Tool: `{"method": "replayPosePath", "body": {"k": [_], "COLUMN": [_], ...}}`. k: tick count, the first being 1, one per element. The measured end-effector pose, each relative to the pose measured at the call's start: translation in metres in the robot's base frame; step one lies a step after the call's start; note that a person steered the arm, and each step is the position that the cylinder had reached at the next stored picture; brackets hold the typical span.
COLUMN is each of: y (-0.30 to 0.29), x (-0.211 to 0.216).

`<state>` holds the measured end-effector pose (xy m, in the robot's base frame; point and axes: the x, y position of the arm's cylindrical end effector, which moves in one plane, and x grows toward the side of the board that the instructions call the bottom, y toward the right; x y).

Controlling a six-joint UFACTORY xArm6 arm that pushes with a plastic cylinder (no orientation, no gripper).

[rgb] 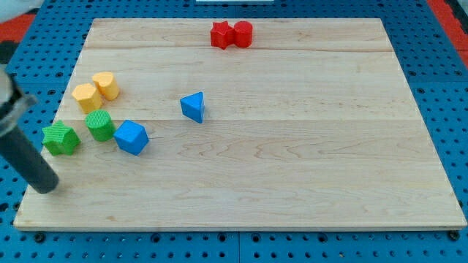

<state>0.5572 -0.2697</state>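
The wooden board (292,168) fills most of the view and lies on a blue pegboard (453,109). A red surface (446,9) shows at the top corners of the view.

The dark rod (25,157) enters from the view's left edge and slants down toward 5 o'clock. My tip (48,187) rests at the board's left edge, near its lower left corner. The rig carries no hand or jaws, so no open or closed state applies. The tip touches no block.

Blocks, largest to smallest as they appear:

- Blue block (131,136), chunky and angular; exact shape cannot be told. It sits at about 2 o'clock from the tip, near but apart.
- Green star (60,139). It is the block nearest the tip, at roughly 12 o'clock from it, with a clear gap.
- Green cylinder (99,126), just beside the star at its 2 o'clock and just beside the blue block at its 10 o'clock.
- Two yellow blocks, one (86,96) at 11 o'clock of the green cylinder, the other (106,85) touching it at its 2 o'clock.
- Blue triangle (194,107), alone, at 2 o'clock of the blue block and well apart from the tip.
- Two red blocks, one (221,35) touching the other (242,33), at the board's top edge near centre, farthest from the tip.
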Motion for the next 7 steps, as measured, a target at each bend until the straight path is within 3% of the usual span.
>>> {"method": "replayPosePath", "body": {"k": [3,5,6,7], "y": [-0.007,-0.035,-0.013,-0.034], "x": [-0.015,-0.052,-0.085,-0.115]}}
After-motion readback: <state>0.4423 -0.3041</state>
